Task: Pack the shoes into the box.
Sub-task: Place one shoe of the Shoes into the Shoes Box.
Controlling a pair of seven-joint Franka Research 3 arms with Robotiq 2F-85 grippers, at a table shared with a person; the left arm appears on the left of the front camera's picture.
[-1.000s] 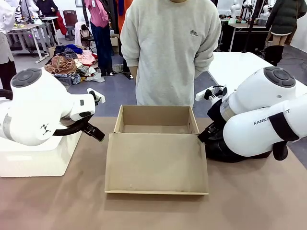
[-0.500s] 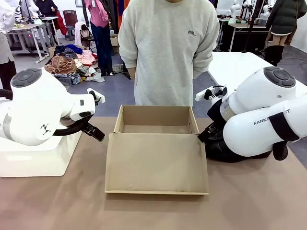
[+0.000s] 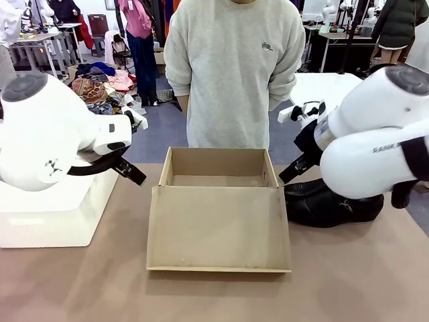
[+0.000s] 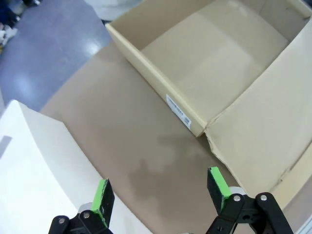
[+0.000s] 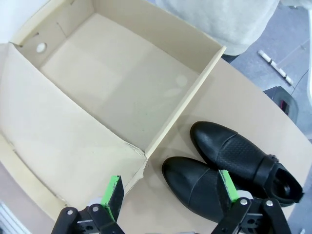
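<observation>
The tan cardboard box [image 3: 214, 176] stands open at the table's middle, its flap lid [image 3: 220, 228] lying flat toward me, and it holds nothing. Two glossy black shoes [image 3: 328, 204] lie side by side on the table just right of the box, partly behind my right arm. In the right wrist view the shoes [image 5: 229, 168] point toward the box [image 5: 117, 92], and my right gripper [image 5: 170, 192] hangs open above the near shoe's toe and the box corner. My left gripper [image 4: 161, 190] is open over bare table beside the box's left wall [image 4: 151, 87].
A white plastic bin [image 3: 57, 215] sits at the table's left under my left arm. A person in a grey sweatshirt [image 3: 234, 67] stands right behind the box at the far edge. Bare tabletop [image 3: 214, 295] lies in front of the lid.
Both arms have risen and pulled back a little from the box. The right arm's lift uncovers more of the shoes. The box and shoes have not moved.
</observation>
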